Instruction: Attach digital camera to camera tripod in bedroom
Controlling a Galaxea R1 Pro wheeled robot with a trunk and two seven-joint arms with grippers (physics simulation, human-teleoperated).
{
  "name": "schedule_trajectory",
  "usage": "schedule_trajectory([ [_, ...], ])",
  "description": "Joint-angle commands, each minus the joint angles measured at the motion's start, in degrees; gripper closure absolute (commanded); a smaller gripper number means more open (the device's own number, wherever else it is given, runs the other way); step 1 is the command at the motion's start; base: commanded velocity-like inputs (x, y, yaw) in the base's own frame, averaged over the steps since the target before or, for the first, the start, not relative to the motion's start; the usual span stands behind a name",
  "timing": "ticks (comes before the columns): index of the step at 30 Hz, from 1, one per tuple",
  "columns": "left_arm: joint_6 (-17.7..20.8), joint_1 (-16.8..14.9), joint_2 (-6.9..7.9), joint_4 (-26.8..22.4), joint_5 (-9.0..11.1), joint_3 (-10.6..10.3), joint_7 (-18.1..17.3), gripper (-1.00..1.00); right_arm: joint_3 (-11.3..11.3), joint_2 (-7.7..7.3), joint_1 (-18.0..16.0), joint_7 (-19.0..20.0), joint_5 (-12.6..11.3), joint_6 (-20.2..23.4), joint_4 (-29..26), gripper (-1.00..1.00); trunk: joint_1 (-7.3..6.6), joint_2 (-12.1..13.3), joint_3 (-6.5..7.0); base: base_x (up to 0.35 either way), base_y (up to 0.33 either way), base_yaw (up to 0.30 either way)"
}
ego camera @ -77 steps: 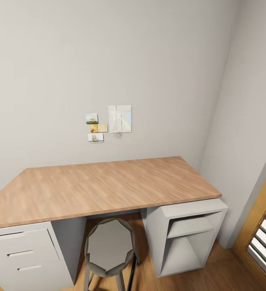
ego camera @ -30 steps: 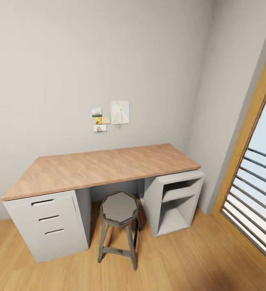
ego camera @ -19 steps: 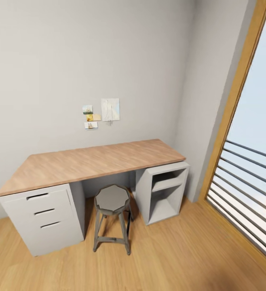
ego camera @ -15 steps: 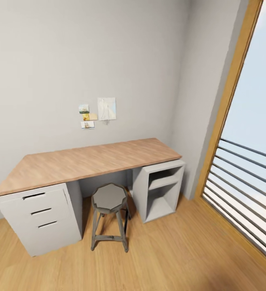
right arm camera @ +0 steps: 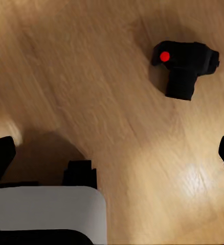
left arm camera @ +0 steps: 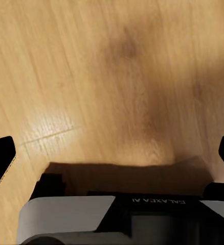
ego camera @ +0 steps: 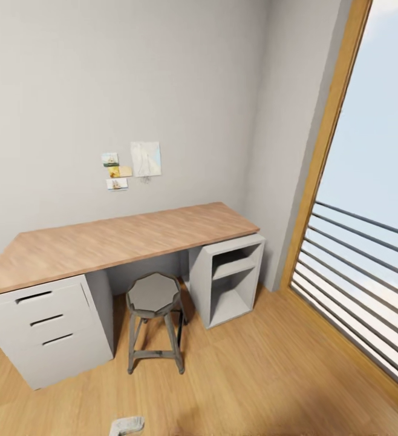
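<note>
1. The digital camera (right arm camera: 186, 66) lies on the wood plank floor (right arm camera: 91, 76), red button up, well apart from the right gripper (right arm camera: 112, 153).
2. Right gripper's fingers spread wide, empty.
3. Left gripper (left arm camera: 112, 153) spread wide over bare floor.
4. A stool (ego camera: 153, 297) stands under the desk (ego camera: 114, 239).

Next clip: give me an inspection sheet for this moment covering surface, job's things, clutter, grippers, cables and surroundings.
Surface: wood plank floor; desk top bare.
Job's things: camera lies on the floor in the right wrist view, red button visible. Tripod: nothing seen.
Clutter: stool stands in front of the desk; small grey object at the head view's bottom edge, cannot tell what it is.
Grippers: left gripper and right gripper open, holding nothing, over the floor.
Cables: nothing seen.
Surroundings: grey walls, pictures above the desk, drawers, open shelf unit, wood-framed window.
</note>
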Motion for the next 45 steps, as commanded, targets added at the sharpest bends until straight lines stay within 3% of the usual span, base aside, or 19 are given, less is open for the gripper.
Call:
schedule_trajectory([
  [1,1.46,-0.08,-0.34,-2.04,1.23,0.27,-0.01,-1.00,-0.01,-0.13,-0.91,0.03,0.03,1.13,-0.36,-1.00,0.00,-0.03,-0.16,0.000,0.000,-0.024],
  [4,3.69,-0.20,-0.82,-6.38,4.62,0.35,0.06,-1.00,0.01,-0.38,-3.36,0.09,0.17,3.53,-1.07,-1.00,0.00,-0.03,-0.43,0.000,0.000,-0.016],
  [5,4.09,-0.23,-0.81,-7.31,6.61,0.40,0.14,-1.00,0.08,-0.42,-4.36,0.12,0.22,4.57,-1.62,-1.00,0.00,-0.03,-0.52,0.000,0.000,-0.010],
  [6,4.37,-0.23,-0.77,-8.05,8.33,0.46,0.20,-1.00,0.14,-0.45,-5.17,0.14,0.26,5.43,-2.12,-1.00,0.00,-0.03,-0.61,0.000,0.000,-0.008],
  [7,4.37,-0.23,-0.77,-8.05,8.33,0.46,0.20,-1.00,0.19,-0.45,-5.85,0.16,0.29,6.21,-2.65,-1.00,0.00,-0.03,-0.70,0.000,0.000,-0.006],
  [11,4.87,-0.24,-0.81,-9.66,13.68,1.13,0.73,-1.00,0.32,-0.37,-7.43,0.17,0.37,8.13,-4.96,-1.00,0.00,-0.03,-1.06,0.000,0.000,-0.005],
  [14,5.01,-0.27,-1.06,-10.30,15.99,1.86,2.22,-1.00,0.44,-0.33,-8.43,0.21,0.44,10.37,-8.47,-1.00,0.00,-0.03,-1.31,0.000,-0.002,-0.002],
  [16,5.04,-0.29,-1.17,-10.48,16.50,2.12,2.93,-1.00,0.46,-0.32,-8.65,0.21,0.47,11.48,-9.88,-1.00,0.00,-0.03,-1.47,0.000,-0.026,-0.001],
  [21,5.02,-0.32,-2.02,-11.09,19.60,2.99,6.66,-1.00,0.65,-0.16,-9.25,0.23,0.65,19.48,-18.79,-1.00,0.00,-0.03,-1.85,0.000,-0.143,-0.001],
  [24,3.98,-0.35,-2.40,-11.25,23.99,3.18,8.98,-1.00,1.25,0.00,-9.41,0.24,0.68,26.39,-27.05,-1.00,0.00,-0.03,-2.00,0.000,-0.268,0.000],
  [25,3.98,-0.35,-2.40,-11.25,23.99,3.18,8.98,-1.00,1.25,0.00,-9.41,0.24,0.68,26.39,-27.05,-1.00,0.00,-0.03,-2.04,0.000,-0.290,0.000],
  [27,2.60,-0.36,-2.50,-11.29,26.00,3.16,9.91,-1.00,1.99,0.02,-9.43,0.27,0.68,28.91,-31.01,-1.00,0.00,-0.03,-2.09,0.000,-0.305,0.000],
  [32,1.02,-0.39,-0.99,-11.86,27.48,4.79,11.51,-1.00,0.41,-1.58,-8.48,-1.35,1.54,29.11,-29.31,-1.00,0.00,-0.03,-2.08,0.000,0.000,0.000],
  [45,-3.14,-0.39,-0.99,-11.86,31.21,4.81,13.61,-1.00,0.41,-1.58,-8.48,-1.43,1.54,29.11,-26.78,-1.00,0.00,-0.03,-2.08,0.000,0.000,0.000],
])
